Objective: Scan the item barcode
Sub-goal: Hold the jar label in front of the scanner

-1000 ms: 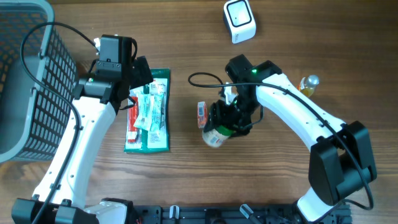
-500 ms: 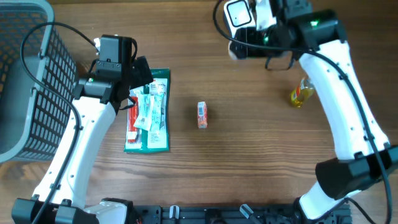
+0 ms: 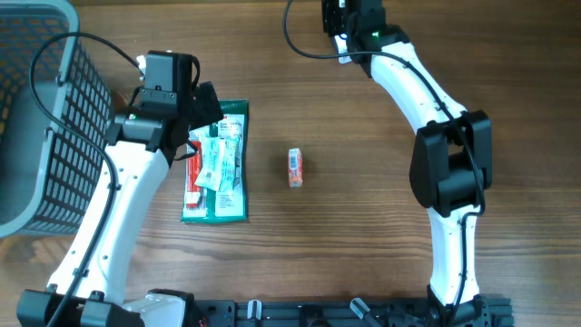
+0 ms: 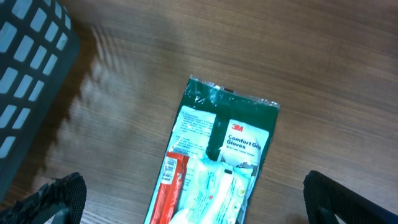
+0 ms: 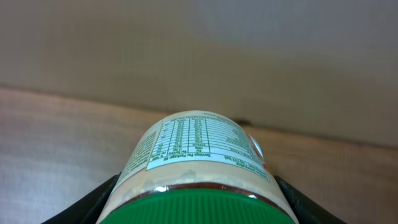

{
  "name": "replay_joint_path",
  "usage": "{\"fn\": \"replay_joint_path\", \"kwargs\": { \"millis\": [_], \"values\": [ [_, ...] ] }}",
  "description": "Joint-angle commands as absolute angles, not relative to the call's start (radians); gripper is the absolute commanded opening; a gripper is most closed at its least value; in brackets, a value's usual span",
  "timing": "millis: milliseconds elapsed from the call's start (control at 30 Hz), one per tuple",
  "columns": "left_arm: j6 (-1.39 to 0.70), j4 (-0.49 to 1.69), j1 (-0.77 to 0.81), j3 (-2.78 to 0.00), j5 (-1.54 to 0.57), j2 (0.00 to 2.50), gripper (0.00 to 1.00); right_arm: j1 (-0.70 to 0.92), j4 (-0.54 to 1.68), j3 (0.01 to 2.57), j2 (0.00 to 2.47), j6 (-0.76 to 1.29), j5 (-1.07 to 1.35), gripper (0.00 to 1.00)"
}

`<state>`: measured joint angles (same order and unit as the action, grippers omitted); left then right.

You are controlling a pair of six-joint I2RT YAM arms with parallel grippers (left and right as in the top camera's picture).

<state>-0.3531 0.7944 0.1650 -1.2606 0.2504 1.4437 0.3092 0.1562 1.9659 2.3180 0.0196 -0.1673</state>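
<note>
Closest to the robot, a green pack point(image 3: 231, 207) of gloves lies flat on the tabletop point(image 3: 363, 236). A red packet point(image 3: 192, 177) and a white packet point(image 3: 218, 163) lie on top of it. The left arm point(image 3: 127, 195) hangs over the pack with its jaws wide apart. A little to the right sits a small orange box point(image 3: 295, 168), all by itself. A grey basket point(image 3: 45, 136) stands at the left edge; I cannot tell what is in it. Far at the back, the right arm point(image 3: 427, 91) has its jaws clamped on a jar point(image 5: 202, 155). The jar lies on its side in the jaws. Its green lid point(image 5: 199, 208) is on, and it looks pale inside.
</note>
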Motion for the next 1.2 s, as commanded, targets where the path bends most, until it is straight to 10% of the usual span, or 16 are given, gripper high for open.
{"fn": "replay_joint_path", "kwargs": {
  "millis": [0, 867, 1167],
  "values": [
    [-0.351, 0.794, 0.161, -1.264, 0.263, 1.446, 1.0, 0.28, 0.071, 1.987, 2.323, 0.002, -0.186, 0.04],
    [-0.351, 0.794, 0.161, -1.264, 0.263, 1.446, 1.0, 0.199, 0.006, 1.988, 2.313, -0.251, 0.129, 0.08],
    [-0.351, 0.794, 0.161, -1.264, 0.263, 1.446, 1.0, 0.199, 1.022, 1.988, 1.967, 0.108, 0.13, 0.11]
  ]
}}
